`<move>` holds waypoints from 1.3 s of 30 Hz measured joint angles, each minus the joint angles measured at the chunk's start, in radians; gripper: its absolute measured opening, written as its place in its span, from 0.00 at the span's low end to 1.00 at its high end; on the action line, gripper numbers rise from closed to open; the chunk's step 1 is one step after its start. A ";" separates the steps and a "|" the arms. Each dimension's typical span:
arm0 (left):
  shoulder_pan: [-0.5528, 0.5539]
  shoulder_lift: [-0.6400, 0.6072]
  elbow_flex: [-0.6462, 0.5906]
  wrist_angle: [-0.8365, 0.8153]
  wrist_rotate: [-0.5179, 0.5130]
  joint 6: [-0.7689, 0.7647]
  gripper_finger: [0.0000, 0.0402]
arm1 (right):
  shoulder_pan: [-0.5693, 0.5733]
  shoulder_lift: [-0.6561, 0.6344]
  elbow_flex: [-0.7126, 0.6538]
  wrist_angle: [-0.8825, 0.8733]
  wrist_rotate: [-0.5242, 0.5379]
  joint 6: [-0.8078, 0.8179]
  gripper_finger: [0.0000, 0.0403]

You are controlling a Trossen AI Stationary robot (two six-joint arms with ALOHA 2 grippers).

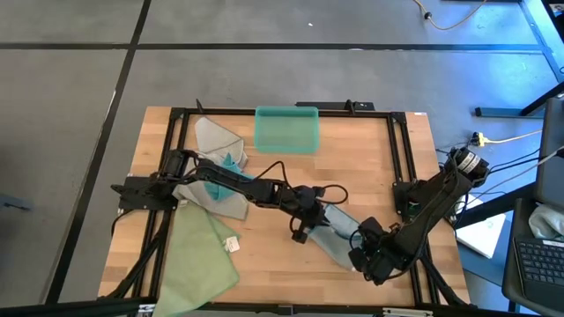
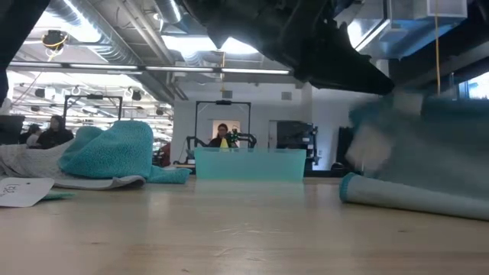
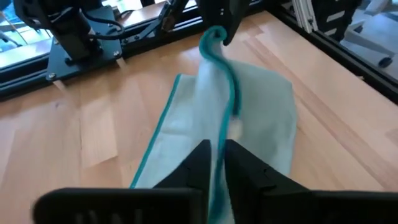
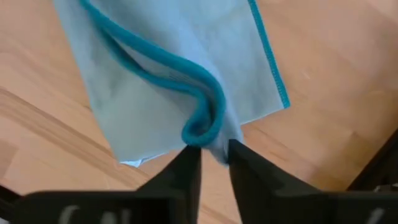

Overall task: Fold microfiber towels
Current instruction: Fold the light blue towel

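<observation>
Mid-fold on pale blue towel lying on surface toward the front from teal bin: left fingers and right fingers both pinching its teal hem, slightly parted; next, lay edge flat and release.

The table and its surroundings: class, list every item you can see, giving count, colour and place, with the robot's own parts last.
Pale blue towel: one, teal-edged, centre-right of table, pinched at both ends by the end effectors.
Pale green towel: one, front-left of table, white tag at its edge.
Heap of towels: grey and teal, back-left of table.
Plastic bin: one, teal, back centre of table.
Table: one, light wood, black frame.
Laptop: one, dark, right of table.
Left end effector: dark, at table centre, gripping the pale blue towel.
Right end effector: dark, front-right, gripping the same towel's folded edge.
</observation>
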 joint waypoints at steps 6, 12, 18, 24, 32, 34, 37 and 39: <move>0.009 0.000 0.000 -0.005 -0.032 0.002 0.27 | 0.000 0.000 0.000 -0.008 -0.001 0.000 0.37; 0.034 -0.008 0.000 -0.052 -0.129 -0.002 0.30 | 0.000 0.000 0.000 -0.011 -0.044 0.007 0.39; 0.045 -0.060 0.001 -0.232 -0.106 -0.136 0.30 | 0.007 0.000 0.007 0.009 -0.061 0.007 0.35; 0.049 -0.083 0.000 -0.459 0.168 -0.369 0.29 | 0.032 -0.003 -0.001 0.241 0.129 0.109 0.32; 0.051 -0.099 0.000 -0.471 0.383 -0.622 0.29 | 0.052 -0.002 -0.117 0.703 0.173 0.173 0.31; 0.051 -0.118 0.000 -0.457 0.364 -0.621 0.29 | 0.056 -0.002 -0.135 0.683 0.177 0.175 0.31; 0.047 -0.122 0.000 -0.409 0.344 -0.574 0.29 | 0.054 -0.002 -0.162 0.591 0.167 0.172 0.31; 0.040 -0.120 -0.001 -0.347 0.346 -0.543 0.29 | 0.040 -0.002 -0.182 0.556 0.136 0.172 0.31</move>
